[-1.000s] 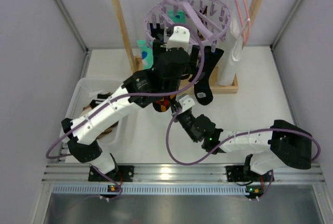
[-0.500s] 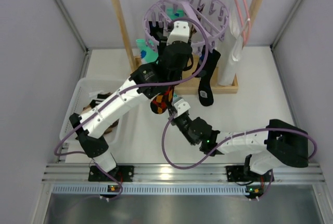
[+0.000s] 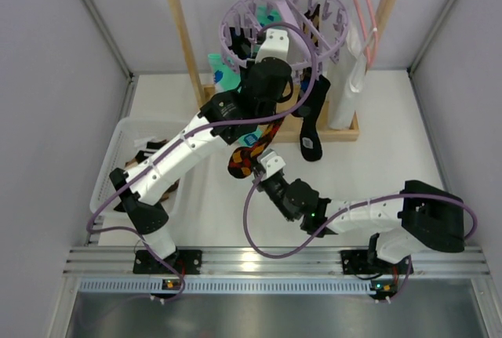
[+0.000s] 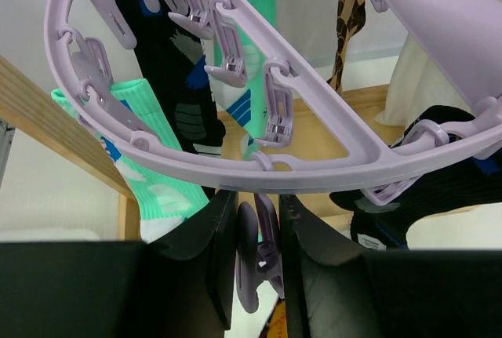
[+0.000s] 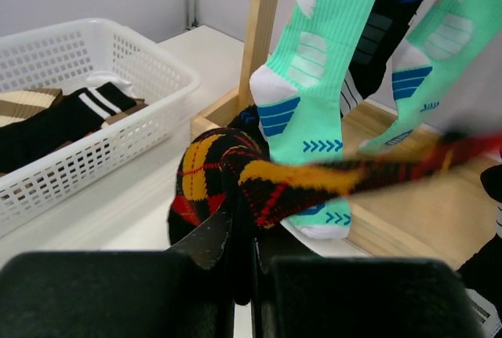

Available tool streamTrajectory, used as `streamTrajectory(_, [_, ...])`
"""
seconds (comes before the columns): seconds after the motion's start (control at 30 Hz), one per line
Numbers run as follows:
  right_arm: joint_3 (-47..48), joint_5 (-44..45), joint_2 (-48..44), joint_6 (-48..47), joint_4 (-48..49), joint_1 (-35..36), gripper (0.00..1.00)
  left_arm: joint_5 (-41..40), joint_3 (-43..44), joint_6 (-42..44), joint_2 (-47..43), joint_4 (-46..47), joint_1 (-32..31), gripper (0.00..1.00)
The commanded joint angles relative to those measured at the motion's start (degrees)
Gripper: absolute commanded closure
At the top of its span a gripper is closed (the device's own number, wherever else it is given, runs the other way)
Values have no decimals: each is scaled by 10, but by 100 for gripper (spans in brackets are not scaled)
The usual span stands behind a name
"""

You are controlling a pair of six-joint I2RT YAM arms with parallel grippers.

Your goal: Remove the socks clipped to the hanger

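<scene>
The round lilac hanger [image 3: 235, 10] hangs from the wooden rack, and its ring [image 4: 188, 161] fills the left wrist view. My left gripper [image 3: 265, 30] reaches up under the ring. Both fingers of the left gripper [image 4: 257, 263] press on a dangling lilac clip peg [image 4: 247, 275]. Below, my right gripper [image 3: 257, 158] is shut on the toe end of an orange, red and black argyle sock [image 3: 241, 161], which stretches up, blurred, towards that peg [image 5: 227, 173]. Mint-green socks [image 4: 149, 189] [image 5: 314, 118], a black patched sock [image 4: 169, 79] and a brown argyle sock [image 4: 349, 16] hang clipped.
A white basket [image 3: 129, 138] at the left holds dark and tan socks [image 5: 70, 118]. The wooden rack post [image 3: 184, 40] and base [image 5: 408, 224] stand behind. A thin pink hanger with a white garment [image 3: 351, 79] hangs at the right. A long black sock [image 3: 310, 130] dangles low.
My left gripper moved lower at the hanger ring and its jaws closed in on a clip peg. The right gripper kept its hold on the argyle sock, now stretched and blurred.
</scene>
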Motion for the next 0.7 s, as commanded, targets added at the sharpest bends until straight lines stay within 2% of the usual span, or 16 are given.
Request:
streamTrajectory(0.0, [0, 9, -3, 3, 39, 14, 100, 0, 27, 2, -1, 24, 7, 96])
streamTrajectory(0.1, [-39, 13, -21, 26, 56, 15, 100, 2, 26, 0, -3, 23, 7, 98])
streamTrajectory(0.13, [-72, 20, -28, 41, 76, 15, 100, 7, 20, 1, -8, 23, 7, 93])
streamTrajectory(0.17, [-87, 24, -34, 52, 76, 15, 100, 14, 14, 0, -11, 23, 7, 87])
streamTrajectory(0.27, [-127, 35, -61, 93, 46, 15, 100, 38, -16, -3, -32, 23, 7, 56])
streamTrajectory(0.33, [-140, 25, -85, 116, 20, 15, 100, 39, -48, -9, -55, 22, 7, 42])
streamTrajectory(0.37, [-140, 17, -92, 116, 4, 15, 100, 36, -59, -11, -65, 21, 7, 39])
streamTrajectory(0.47, [-130, -23, -112, 150, -63, 12, 100, -2, -108, -9, -118, 20, 7, 22])
streamTrajectory(0.5, [-125, -33, -115, 150, -83, 9, 100, -8, -123, -10, -136, 19, 7, 12])
streamTrajectory(0.57, [-102, -74, -116, 151, -104, 8, 100, -17, -165, -9, -194, 19, 7, 2])
streamTrajectory(0.67, [-37, -155, -98, 142, -159, 4, 100, -30, -224, -15, -289, 17, 7, 2])
